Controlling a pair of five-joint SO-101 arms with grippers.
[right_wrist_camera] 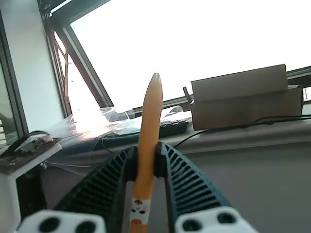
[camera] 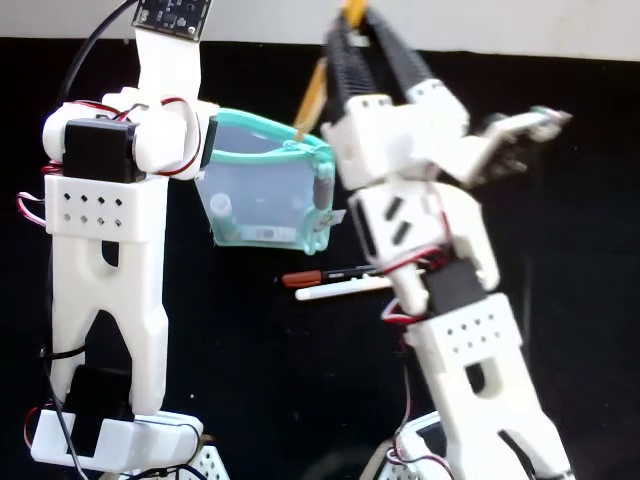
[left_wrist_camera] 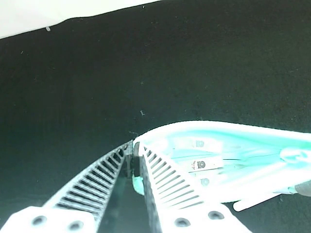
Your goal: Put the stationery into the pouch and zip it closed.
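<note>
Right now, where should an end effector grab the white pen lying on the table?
Mid-barrel, from straight above, closing across its length. The white pen lies flat, close beside the red pen, so a side approach looks blocked; one end hides behind an arm.

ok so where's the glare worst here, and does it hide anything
Right wrist view: the window is blown out white, but the pencil in the right gripper reads clearly against it. Left wrist view: the pouch glares pale against the black table, its contents hard to tell. High view: even light, no shadows showing.
</note>
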